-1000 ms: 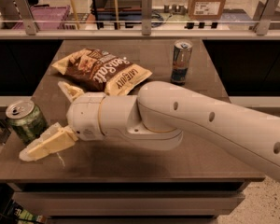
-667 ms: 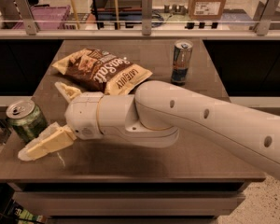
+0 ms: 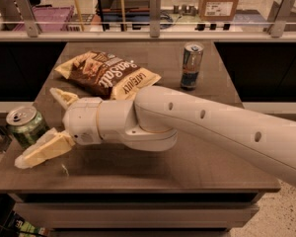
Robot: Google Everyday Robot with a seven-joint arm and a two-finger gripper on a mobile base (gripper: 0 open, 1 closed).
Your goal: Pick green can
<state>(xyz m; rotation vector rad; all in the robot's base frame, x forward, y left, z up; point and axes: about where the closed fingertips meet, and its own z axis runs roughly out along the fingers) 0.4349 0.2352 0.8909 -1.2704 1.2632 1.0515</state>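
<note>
Tool [image 3: 36, 127] is spread wide, holding nothing, at the counter's [image 3: 138, 174] left edge. We see the green can [image 3: 23, 125] upright between its two fingers; contact we cannot tell. A chip bag [image 3: 106, 75] lies behind and right of the green can. A slim blue-silver can [image 3: 191, 65] stands well apart, farther right.

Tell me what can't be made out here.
Camera view:
- green can: lower right hidden behind the open gripper's near finger at the table's left edge; contact unclear.
- chip bag: near corner hidden by the arm.
- slim can: label too small to read.
- arm: cut off at the right edge.
</note>
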